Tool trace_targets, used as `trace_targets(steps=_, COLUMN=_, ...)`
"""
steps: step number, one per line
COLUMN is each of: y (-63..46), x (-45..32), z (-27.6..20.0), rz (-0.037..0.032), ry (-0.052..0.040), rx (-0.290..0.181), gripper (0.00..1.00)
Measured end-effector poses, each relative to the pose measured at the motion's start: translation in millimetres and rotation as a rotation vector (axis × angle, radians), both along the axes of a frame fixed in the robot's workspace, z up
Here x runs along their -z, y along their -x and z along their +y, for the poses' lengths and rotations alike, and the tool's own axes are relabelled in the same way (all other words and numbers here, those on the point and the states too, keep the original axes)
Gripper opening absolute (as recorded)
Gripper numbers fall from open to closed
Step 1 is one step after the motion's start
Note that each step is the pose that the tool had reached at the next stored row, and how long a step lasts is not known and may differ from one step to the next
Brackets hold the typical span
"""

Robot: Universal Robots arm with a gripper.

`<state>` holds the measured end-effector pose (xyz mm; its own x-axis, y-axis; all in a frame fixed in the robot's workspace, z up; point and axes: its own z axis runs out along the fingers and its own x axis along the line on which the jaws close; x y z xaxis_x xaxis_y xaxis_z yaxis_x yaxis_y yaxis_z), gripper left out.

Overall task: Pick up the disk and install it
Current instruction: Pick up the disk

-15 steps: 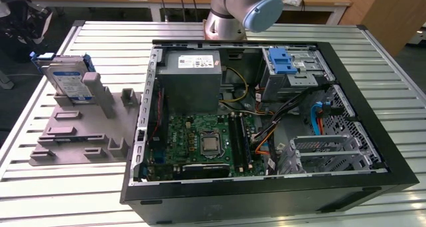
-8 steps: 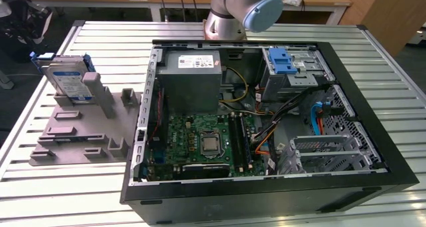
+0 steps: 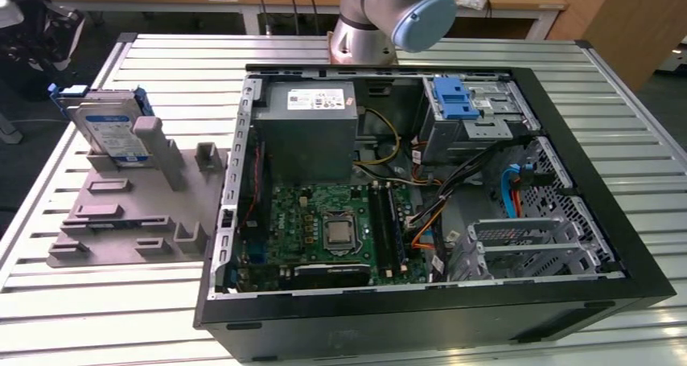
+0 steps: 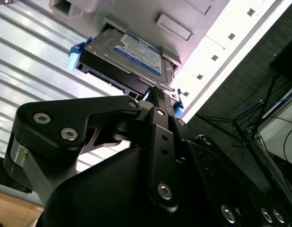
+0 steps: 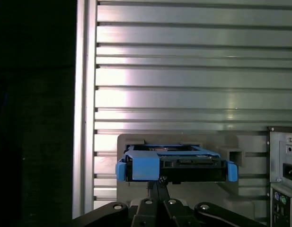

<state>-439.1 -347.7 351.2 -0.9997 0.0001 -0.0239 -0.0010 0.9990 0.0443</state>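
- Zero steps are complete: the disk (image 3: 113, 133) stands on edge in the grey holder (image 3: 118, 221), beside the open computer case (image 3: 429, 322), on the exterior view's left.
- Outstanding, in my judgement: pickup and installation.
- My gripper (image 5: 158, 181) points down at the disk's upper edge, seemingly clear of it, with fingers (image 4: 157, 109) together and empty.

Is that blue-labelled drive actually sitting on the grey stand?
Touching. In the exterior view the disk stands on edge in a slot of the grey stand, held between its uprights.
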Motion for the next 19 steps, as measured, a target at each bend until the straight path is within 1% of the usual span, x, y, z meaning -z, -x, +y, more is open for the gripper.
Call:
trace_targets(steps=12, y=0.7, x=0.1, z=-0.1, rz=-0.0001, ry=0.0, rx=-0.119, gripper=0.11)
trace_targets(steps=19, y=0.8, x=0.1, z=0.0, rz=0.0001, ry=0.0, rx=-0.122, gripper=0.11)
